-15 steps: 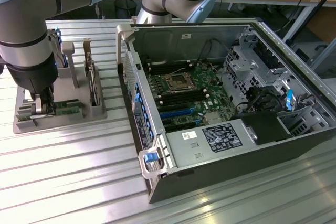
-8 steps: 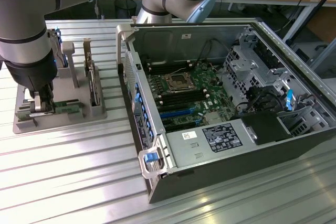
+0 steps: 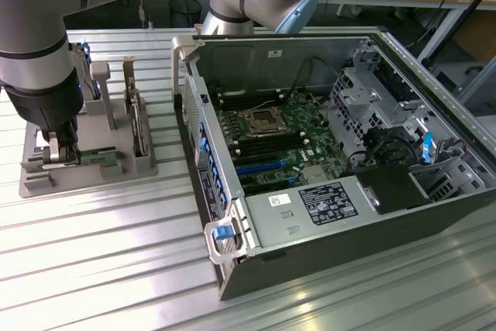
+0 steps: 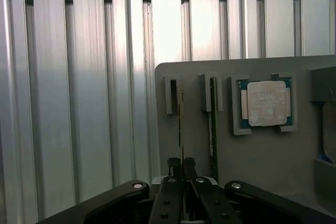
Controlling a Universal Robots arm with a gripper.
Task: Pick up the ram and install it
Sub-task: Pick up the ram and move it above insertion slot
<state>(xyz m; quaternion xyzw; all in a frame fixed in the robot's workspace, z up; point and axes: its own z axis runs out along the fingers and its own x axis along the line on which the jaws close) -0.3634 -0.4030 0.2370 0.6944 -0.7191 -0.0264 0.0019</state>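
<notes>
Pinches down with the claw (image 4: 181,167), closed on the thin edge of the ram (image 4: 180,124). Holds it edge-on, upright above its slot of the grey holder (image 4: 262,161), already lifted clear by the look of it. Leaves a second stick (image 4: 212,124) standing just beside, and the processor (image 4: 266,103) lying flat in its pocket past that. Rests all this on the ribbed table (image 4: 94,108), with the open case (image 3: 325,253) well apart toward the exterior view's right. Now, the risks. Could twist the board against the slot walls if later pressed in off-line, and jam or flex it. Could let it slip or tilt, with so narrow a hold on a smooth edge. Could also brush the neighbouring stick on the way up, given so little room between.
</notes>
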